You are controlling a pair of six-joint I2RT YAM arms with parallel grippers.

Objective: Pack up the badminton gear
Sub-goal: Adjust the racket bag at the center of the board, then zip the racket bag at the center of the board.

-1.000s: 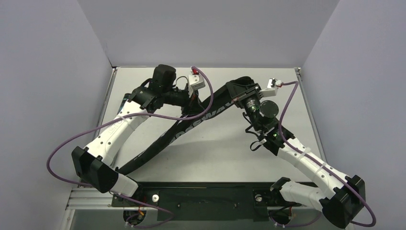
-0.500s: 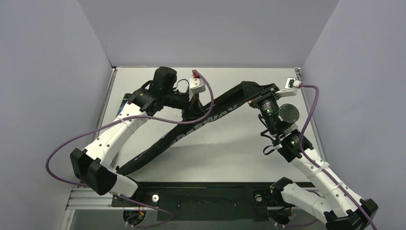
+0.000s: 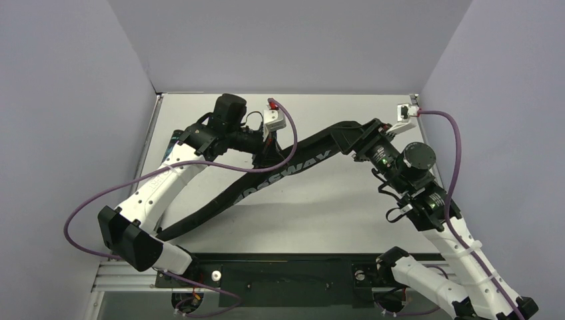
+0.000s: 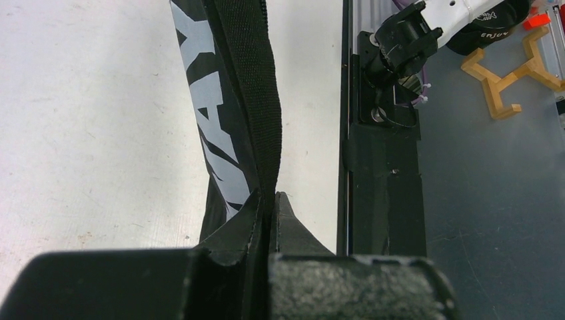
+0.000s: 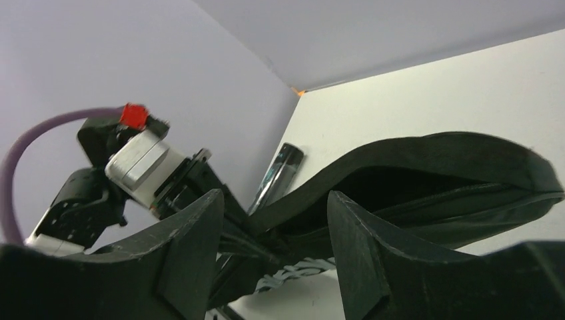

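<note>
Left fingers (image 4: pixel 294 233) pinch the racket bag (image 3: pixel 280 175) by its edge; right fingers (image 5: pixel 193 247) stand wide, empty, and should take the mouth's upper rim squarely.

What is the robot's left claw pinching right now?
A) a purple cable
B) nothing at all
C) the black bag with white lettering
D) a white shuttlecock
C: in the left wrist view the left gripper has its two fingers closed together on the edge of the racket bag, the black one with white letters.
</note>
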